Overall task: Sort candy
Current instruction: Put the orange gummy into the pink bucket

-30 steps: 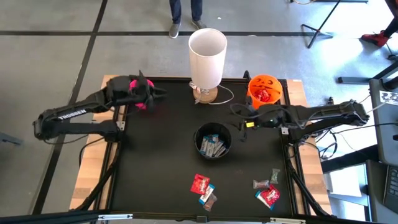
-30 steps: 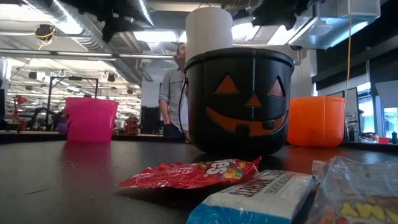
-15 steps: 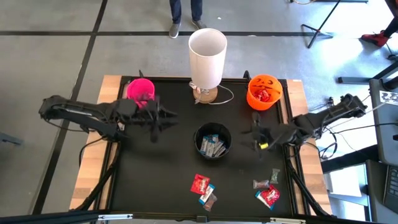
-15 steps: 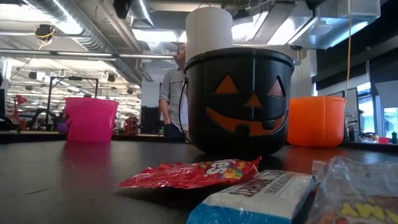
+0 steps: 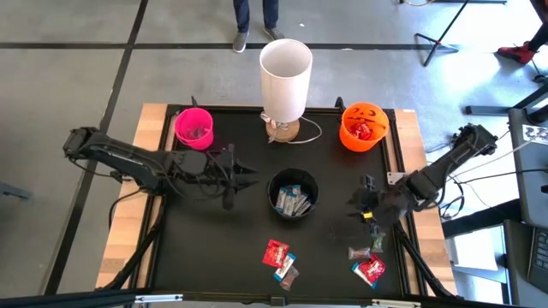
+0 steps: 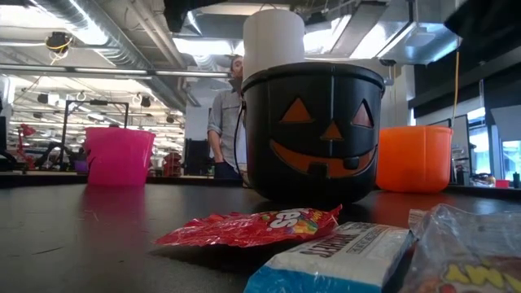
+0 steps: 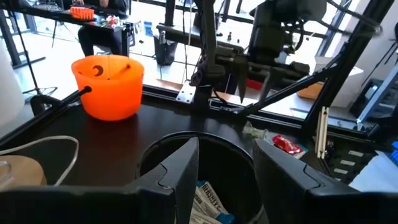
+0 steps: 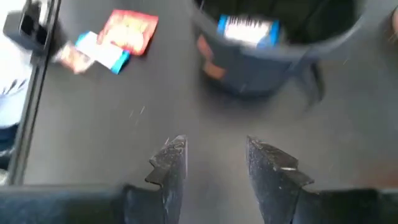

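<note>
High view: overhead, looking straight down on the whole table [image 5: 214,257].
Low view: at tabletop height, close behind the candy [image 6: 252,226], facing the black pumpkin bucket [image 6: 313,130].
Left wrist view: faces across the black bucket toward the orange bucket [image 7: 109,84].
Right wrist view: tilted down at the tabletop.
Shared: black bucket appears in all four.

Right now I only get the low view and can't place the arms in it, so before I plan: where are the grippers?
Observer: The left gripper hangs left of the black bucket, open and empty.
Operator: And the right?
Observer: The right gripper is right of that bucket, open and empty, near some loose candy.
Operator: What's in the buckets?
Observer: Blue-and-white bars in the black one, red packets in the orange bucket.
</note>
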You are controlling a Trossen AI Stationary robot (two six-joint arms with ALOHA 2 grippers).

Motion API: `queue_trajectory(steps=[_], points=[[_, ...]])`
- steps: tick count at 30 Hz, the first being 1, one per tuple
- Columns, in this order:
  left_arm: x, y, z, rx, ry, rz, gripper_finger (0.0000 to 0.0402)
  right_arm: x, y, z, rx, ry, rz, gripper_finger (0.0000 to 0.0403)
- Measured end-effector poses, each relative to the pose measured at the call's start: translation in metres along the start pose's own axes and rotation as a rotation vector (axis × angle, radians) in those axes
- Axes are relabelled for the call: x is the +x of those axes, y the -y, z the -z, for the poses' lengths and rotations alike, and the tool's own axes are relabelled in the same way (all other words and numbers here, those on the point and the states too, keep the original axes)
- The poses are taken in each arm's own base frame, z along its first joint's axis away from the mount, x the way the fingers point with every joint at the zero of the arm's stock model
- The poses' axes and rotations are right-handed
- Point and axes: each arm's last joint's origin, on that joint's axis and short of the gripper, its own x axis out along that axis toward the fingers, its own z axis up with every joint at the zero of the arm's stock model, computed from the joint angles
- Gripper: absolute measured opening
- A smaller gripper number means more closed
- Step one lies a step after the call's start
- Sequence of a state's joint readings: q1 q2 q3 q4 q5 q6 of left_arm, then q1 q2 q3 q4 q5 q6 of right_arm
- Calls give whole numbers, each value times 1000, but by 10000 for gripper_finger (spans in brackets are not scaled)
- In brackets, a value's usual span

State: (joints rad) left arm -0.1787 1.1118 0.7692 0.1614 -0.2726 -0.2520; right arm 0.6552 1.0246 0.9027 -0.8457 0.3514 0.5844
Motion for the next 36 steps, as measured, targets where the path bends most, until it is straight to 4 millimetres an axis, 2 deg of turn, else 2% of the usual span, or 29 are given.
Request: queue_trajectory(steps=[6,15,22,29,36], points=[[6,1,4,3,-10,-3,142,13,-22,16,3,-132,2,161],[6,1,4,2,-14,-4,142,45,-59,43,-65,-404,-57,161],[6,1,5,2,-14,-4,142,65,-84,58,-108,-441,-85,161],[6,1,5,-3,-14,-4,142,93,-92,73,-89,-457,-147,161],[6,1,5,-4,-15,-3,142,104,-79,93,-59,-514,-102,159]])
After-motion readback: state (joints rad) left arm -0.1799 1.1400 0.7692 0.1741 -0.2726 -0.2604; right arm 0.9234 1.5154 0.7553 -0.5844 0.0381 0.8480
